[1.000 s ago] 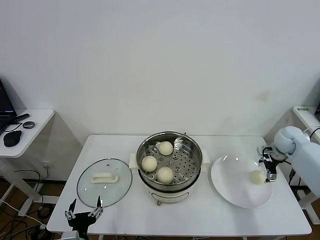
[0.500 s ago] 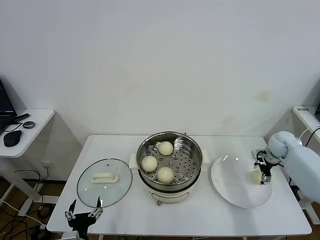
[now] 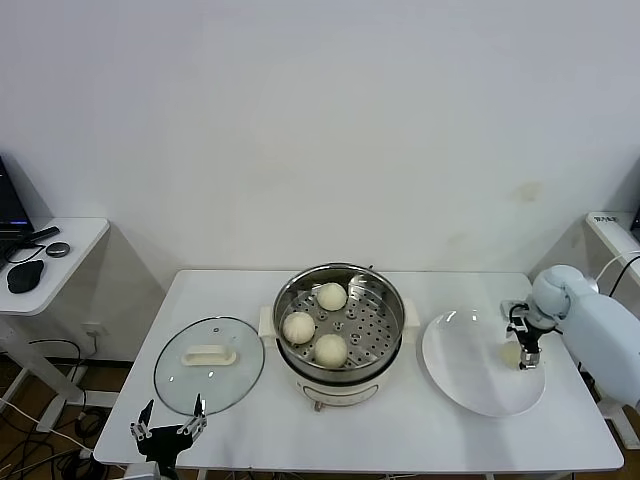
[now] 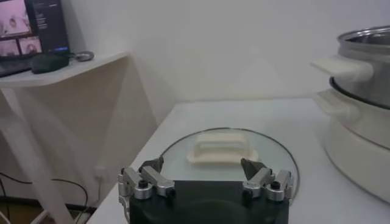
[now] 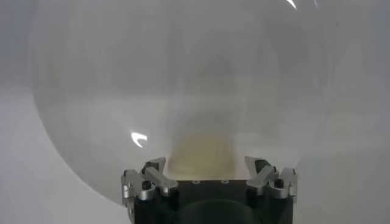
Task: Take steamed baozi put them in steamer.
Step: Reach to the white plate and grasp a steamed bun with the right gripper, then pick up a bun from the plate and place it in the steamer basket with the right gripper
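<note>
Change since earlier: we find the right gripper has lowered a little further over the last baozi on the plate; everything else on the table lies as it did.
Right gripper: we see it low over the right part of the plate, jaws spread wide. In the right wrist view the fingertips stand on either side of the last baozi and appear clear of it; nothing is gripped.
Last baozi: resting on the plate, right of its centre, partly hidden by the gripper in the head view.
Baozi in steamer: three lie on the perforated tray, rear baozi, left baozi and front baozi; the right half of the tray is bare.
Steamer: mid-table, uncovered, on its white base; the plate sits just beside it on the right.
Glass lid: flat on the table to the steamer's left, white handle up.
Left gripper: we note it parked off the table's front left corner, jaws wide apart and empty; its wrist view looks across the glass lid towards the steamer.
Table: white, carrying the lid, steamer and plate in a row.
</note>
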{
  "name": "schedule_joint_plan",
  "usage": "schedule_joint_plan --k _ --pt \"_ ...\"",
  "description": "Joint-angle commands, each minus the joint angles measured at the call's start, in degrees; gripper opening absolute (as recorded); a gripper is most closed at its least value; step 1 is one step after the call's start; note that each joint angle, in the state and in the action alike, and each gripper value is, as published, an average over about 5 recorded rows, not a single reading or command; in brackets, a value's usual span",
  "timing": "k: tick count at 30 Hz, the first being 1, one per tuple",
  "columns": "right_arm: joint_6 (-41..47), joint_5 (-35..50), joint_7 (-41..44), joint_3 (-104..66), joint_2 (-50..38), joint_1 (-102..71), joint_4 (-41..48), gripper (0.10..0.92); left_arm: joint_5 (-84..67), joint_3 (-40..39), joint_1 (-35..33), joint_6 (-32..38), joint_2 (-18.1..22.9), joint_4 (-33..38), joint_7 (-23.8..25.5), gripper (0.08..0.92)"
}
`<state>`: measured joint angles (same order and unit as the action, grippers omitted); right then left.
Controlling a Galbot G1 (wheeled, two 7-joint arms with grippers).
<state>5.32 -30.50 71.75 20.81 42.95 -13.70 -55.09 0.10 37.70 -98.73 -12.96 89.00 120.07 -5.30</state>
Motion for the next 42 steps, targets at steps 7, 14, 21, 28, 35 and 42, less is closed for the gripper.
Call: schedule_joint_plan --k 7,14,21,28,35,42 --pt "1.0 0.2 -0.7 -0.1 0.6 -0.3 1.0 0.823 0.1 -0.2 0.2 0.0 0.0 -0.3 0.0 0.823" --pt "2.0 0.9 -0.3 0.0 0.1 0.2 0.8 0.741 0.2 -0.3 0.6 -0.1 -0.2 -0.5 0.0 0.823" --pt "3.6 3.2 0.2 1.1 -1.4 1.6 -0.5 0.561 0.5 -0.6 0.8 -0.2 -0.2 -0.6 0.0 0.823" --pt "10.2 18.5 2.5 14.0 -6.9 15.0 -9.6 0.508 2.5 -0.9 1.4 0.2 -0.4 -0.9 -0.3 0.823" --pt "19.0 38.4 3.4 30.5 -7.4 36.1 -19.2 0.5 6.6 -1.1 1.1 1.8 -0.7 -0.8 -1.0 0.823" --pt "28.4 46.2 3.9 37.1 -1.5 46.8 -27.9 0.5 6.5 -1.1 0.4 1.8 -1.3 1.3 -0.8 0.823"
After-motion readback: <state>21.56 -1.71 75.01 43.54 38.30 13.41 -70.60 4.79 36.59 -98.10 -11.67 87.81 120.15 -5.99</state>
